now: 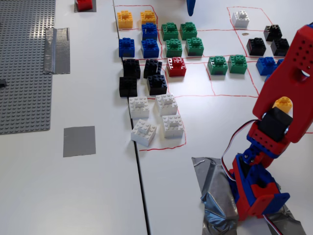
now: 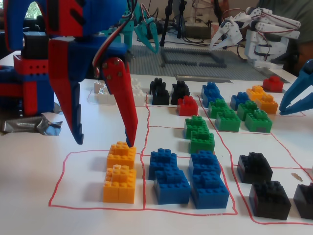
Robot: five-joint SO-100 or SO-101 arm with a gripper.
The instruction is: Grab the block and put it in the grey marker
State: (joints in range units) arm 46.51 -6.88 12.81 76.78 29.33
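Observation:
Two yellow-orange blocks sit one behind the other in a red-outlined cell: a rear block (image 2: 121, 154) and a front block (image 2: 119, 183). My gripper (image 2: 105, 141) is open and empty, pointing down over the rear block. Its red fingertip (image 2: 130, 139) is at that block's back right corner, and its blue fingertip (image 2: 79, 137) is well off to the left. In the other fixed view my red arm (image 1: 291, 78) hides the gripper, and only a bit of yellow block (image 1: 282, 103) shows. The grey marker (image 1: 79, 141) lies empty at lower left, far from the arm.
Two more yellow-orange bricks (image 1: 124, 19) lie at the top, with blue, green, black, red and white bricks (image 1: 166, 104) around. A big grey baseplate (image 1: 24, 63) and a tape strip (image 1: 57, 50) are at left. A red brick (image 1: 84, 5) sits on another grey patch. Another arm's blue gripper (image 2: 296, 95) is at right.

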